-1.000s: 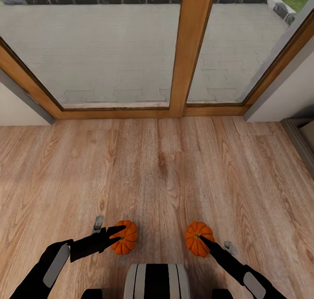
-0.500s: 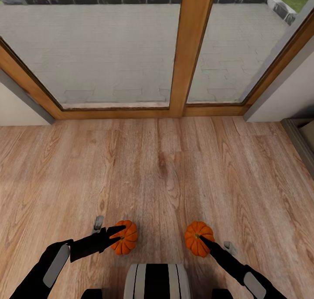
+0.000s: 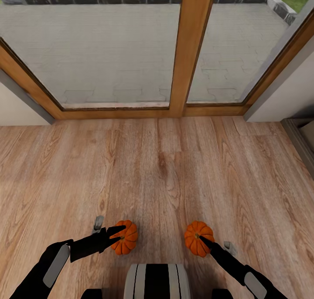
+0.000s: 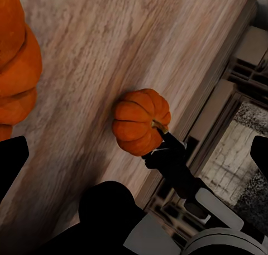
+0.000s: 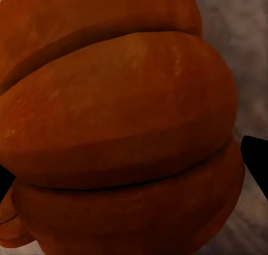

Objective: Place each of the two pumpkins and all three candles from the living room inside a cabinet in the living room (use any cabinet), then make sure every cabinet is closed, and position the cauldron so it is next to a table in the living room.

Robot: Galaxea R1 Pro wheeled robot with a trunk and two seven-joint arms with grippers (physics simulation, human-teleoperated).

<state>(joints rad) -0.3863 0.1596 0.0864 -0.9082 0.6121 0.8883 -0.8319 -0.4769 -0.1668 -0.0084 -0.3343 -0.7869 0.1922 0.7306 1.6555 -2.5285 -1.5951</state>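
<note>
Two small orange ribbed pumpkins hang over the wooden floor, just ahead of my trunk. My left gripper is shut on the left pumpkin, whose edge looms close in the left wrist view. My right gripper is shut on the right pumpkin. That pumpkin also appears in the left wrist view, and in the right wrist view it sits close between the black fingertips. The candles, the cauldron and the table are out of view.
A tall glass door with a wooden frame stands ahead, with a paved patio behind it. A dark-edged piece of furniture with a pale tan inside juts in at the right edge; I cannot tell whether it is the cabinet. Bare wooden floor lies in front.
</note>
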